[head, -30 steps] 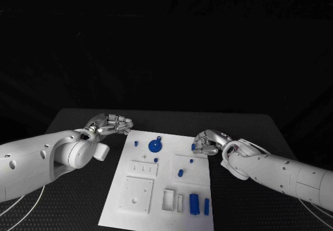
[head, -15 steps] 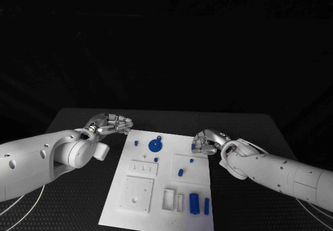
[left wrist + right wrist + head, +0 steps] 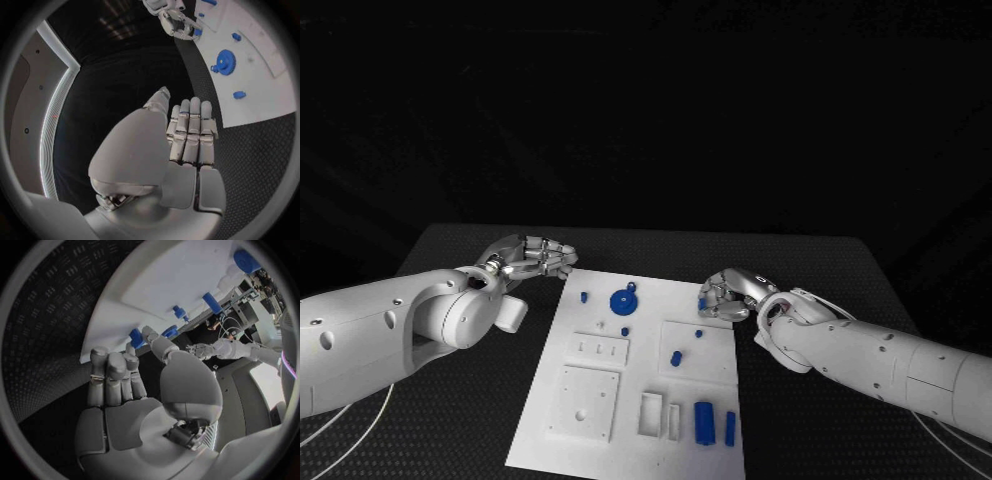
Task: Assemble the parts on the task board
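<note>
The task board (image 3: 639,370) lies flat in the middle of the black counter (image 3: 473,250), running from its near edge toward the far edge. The right robot hand (image 3: 730,297) sits at the board's right edge, fingers curled, pinching a small blue part (image 3: 136,336) between thumb and fingertips. The left robot hand (image 3: 531,258) hovers off the board's far left corner, fingers folded in on nothing. A blue gear (image 3: 625,302) stands near the far edge, blue pegs (image 3: 705,419) at the near edge. These parts look light, stiff and smooth, likely slippery; a fingertip pinch across the sides suits them best.
</note>
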Controlling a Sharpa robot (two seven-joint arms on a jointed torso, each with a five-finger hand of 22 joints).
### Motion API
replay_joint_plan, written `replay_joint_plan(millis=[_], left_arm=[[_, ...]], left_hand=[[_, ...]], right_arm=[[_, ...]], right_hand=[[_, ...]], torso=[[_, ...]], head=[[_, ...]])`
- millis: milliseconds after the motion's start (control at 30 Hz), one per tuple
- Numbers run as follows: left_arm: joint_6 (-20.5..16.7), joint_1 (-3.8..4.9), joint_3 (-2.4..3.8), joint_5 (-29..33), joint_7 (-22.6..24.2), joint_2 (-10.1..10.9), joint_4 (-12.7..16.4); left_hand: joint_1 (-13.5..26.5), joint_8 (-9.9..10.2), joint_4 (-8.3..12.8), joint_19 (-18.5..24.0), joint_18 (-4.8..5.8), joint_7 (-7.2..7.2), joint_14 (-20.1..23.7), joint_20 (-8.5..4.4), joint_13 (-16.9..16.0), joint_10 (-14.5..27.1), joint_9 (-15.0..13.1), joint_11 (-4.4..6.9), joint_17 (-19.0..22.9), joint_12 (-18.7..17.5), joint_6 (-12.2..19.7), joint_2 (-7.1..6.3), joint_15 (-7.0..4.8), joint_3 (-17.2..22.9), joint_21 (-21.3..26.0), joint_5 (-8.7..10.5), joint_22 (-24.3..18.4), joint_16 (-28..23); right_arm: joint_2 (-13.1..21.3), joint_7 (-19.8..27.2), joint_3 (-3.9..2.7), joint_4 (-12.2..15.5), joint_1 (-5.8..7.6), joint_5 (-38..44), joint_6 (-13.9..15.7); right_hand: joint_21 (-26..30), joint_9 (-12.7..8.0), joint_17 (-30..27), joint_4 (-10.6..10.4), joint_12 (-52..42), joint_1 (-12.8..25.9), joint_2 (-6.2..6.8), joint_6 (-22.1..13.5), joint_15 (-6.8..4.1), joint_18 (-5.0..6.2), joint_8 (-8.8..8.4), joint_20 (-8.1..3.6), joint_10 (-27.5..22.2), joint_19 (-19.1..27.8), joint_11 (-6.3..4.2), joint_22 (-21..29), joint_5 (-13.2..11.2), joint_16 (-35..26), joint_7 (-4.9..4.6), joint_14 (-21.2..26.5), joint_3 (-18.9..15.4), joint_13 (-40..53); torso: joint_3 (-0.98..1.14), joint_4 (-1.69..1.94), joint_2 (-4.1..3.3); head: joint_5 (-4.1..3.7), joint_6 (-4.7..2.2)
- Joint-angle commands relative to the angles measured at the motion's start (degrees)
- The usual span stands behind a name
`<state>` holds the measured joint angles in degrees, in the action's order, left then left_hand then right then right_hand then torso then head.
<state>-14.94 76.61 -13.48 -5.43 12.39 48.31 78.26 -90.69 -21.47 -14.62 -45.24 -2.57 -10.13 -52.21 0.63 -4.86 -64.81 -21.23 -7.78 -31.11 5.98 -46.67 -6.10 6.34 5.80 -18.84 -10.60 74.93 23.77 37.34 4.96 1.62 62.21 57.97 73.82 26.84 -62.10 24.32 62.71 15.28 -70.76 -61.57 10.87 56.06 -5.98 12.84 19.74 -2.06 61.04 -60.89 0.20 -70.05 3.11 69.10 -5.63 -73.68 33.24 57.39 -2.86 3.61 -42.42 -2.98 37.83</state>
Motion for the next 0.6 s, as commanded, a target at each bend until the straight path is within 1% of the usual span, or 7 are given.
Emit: replay_joint_plan(millis=[33,367,467,600], left_arm=[[0.9,0.03,0.04,-0.3,0.4,0.0,0.2],[1.0,0.03,0.04,-0.3,0.3,0.0,0.2],[1.0,0.03,0.04,-0.3,0.3,0.0,0.2],[0.9,0.03,0.04,-0.3,0.3,0.0,0.2]], left_hand=[[-0.7,0.3,-0.4,0.5,-0.99,-0.08,-0.3,0.02,0.0,-0.4,0.1,-0.04,-0.1,-0.3,-0.2,-0.07,0.07,0.0,-0.1,0.38,1.2,-0.3],[-0.8,0.3,-0.6,0.5,-0.99,-0.09,-0.3,0.01,0.0,-0.4,0.1,-0.04,-0.1,-0.3,-0.2,-0.03,0.07,-0.1,-0.2,0.37,1.2,-0.4],[-0.8,0.3,-0.6,0.5,-0.99,-0.09,-0.3,0.01,0.0,-0.4,0.1,-0.04,-0.2,-0.3,-0.2,-0.03,0.07,-0.1,-0.2,0.37,1.2,-0.4],[-0.9,0.3,-0.7,0.5,-0.99,-0.09,-0.3,0.02,0.0,-0.4,0.1,-0.04,-0.2,-0.3,-0.2,0.0,0.07,-0.2,-0.2,0.37,1.2,-0.4]], right_arm=[[0.0,0.5,-0.01,-0.1,-0.05,0.1,-0.4],[0.0,0.5,-0.01,0.0,-0.07,0.6,-1.0],[-0.1,0.5,-0.01,0.1,-0.09,0.6,-1.0],[-0.1,0.5,-0.01,0.1,-0.09,0.6,-1.0]], right_hand=[[-0.4,-0.1,0.0,0.1,0.2,-0.6,0.04,0.6,-0.19,2.16,-0.44,0.04,0.1,-0.2,-0.3,0.1,0.0,-0.1,-0.64,-0.1,0.6,-0.1],[-0.5,-0.2,0.0,0.8,0.2,-2.7,-0.07,1.0,-0.15,2.16,-0.61,0.2,0.2,-0.2,-0.28,0.0,0.0,-0.1,-0.65,-0.2,3.9,0.0],[-0.5,-0.2,0.0,0.8,0.2,-2.7,-0.07,1.0,-0.15,2.16,-0.61,0.2,0.2,-0.2,-0.28,0.0,0.0,-0.1,-0.65,-0.2,3.9,0.0],[-0.6,-0.1,0.0,0.6,0.2,-3.1,-0.52,1.5,-0.2,2.16,-0.39,0.23,0.3,-0.2,-0.36,0.0,-0.2,-0.1,-0.54,-0.2,5.0,0.0]], torso=[[-0.01,-0.05,0.02],[0.02,-0.09,0.01],[0.02,-0.08,0.01],[0.0,-0.04,0.03]], head=[[0.04,0.02],[0.08,0.14],[0.07,0.17],[0.02,0.19]])
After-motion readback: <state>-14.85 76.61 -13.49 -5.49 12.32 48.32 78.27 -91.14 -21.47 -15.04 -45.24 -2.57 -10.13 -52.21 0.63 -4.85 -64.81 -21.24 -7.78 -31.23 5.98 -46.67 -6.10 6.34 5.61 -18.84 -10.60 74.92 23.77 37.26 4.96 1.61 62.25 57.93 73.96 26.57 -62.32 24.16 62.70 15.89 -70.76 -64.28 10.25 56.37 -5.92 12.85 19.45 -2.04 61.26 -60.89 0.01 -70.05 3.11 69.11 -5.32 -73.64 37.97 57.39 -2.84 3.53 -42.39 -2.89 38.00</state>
